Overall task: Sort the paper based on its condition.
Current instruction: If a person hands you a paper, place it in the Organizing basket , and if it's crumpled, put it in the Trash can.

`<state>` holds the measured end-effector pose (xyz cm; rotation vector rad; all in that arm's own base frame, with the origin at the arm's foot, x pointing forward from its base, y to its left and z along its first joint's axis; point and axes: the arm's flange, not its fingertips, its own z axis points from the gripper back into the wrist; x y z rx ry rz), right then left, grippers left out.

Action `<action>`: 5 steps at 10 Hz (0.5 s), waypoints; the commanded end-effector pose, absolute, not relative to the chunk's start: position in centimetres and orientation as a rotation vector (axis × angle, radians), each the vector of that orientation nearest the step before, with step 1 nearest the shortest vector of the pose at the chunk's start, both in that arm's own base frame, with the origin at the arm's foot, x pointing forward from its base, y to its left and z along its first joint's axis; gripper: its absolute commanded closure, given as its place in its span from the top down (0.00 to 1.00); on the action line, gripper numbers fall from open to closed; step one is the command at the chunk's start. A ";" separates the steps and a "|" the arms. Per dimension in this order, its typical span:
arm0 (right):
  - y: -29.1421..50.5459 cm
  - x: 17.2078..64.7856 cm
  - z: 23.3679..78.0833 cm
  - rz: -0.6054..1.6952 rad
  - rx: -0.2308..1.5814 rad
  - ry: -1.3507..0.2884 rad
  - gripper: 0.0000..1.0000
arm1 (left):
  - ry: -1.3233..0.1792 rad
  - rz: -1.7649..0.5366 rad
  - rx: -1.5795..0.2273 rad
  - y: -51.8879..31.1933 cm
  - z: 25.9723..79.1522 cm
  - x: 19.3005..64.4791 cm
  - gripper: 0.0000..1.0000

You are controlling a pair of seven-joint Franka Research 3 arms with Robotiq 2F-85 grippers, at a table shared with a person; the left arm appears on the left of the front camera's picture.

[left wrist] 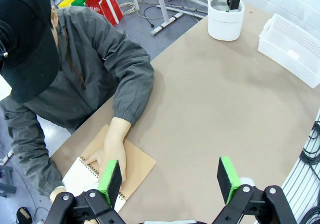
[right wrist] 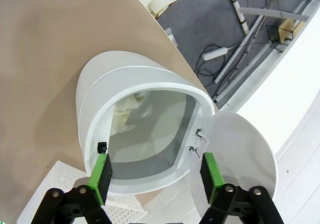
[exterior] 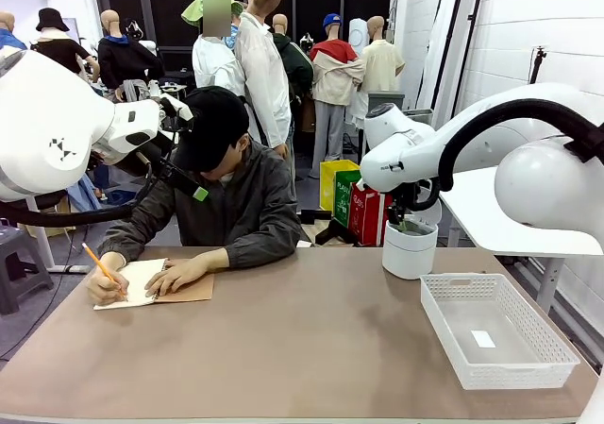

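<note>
Right wrist view: crumpled paper [right wrist: 123, 115] inside white bin [right wrist: 100, 97]; basket [right wrist: 52, 177] beside.

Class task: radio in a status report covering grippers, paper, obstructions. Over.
Left gripper open, empty. Right gripper open over white bin, crumpled paper inside. Person's hand on notebook.

Crumpled cream-white paper sheet [right wrist: 124, 115], wadded and creased, lies down inside the white round plastic bin [right wrist: 145, 74] against its inner wall. It is straight ahead of the right gripper [right wrist: 155, 159], beyond the spread fingers, nearer the picture-left finger, untouched.
</note>
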<state>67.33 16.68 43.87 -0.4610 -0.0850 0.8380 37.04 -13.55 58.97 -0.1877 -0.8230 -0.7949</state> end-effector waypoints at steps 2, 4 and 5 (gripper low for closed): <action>17.6 67.5 44.5 0.819 -0.518 -0.090 1.00 | -0.821 -0.780 -0.188 -13.5 59.0 37.0 1.00; 18.2 66.9 45.2 0.833 -0.497 -0.076 1.00 | -0.821 -0.780 -0.188 -13.5 59.0 37.0 1.00; 18.5 66.7 45.5 0.838 -0.482 -0.050 1.00 | -0.821 -0.780 -0.188 -13.5 59.0 37.0 1.00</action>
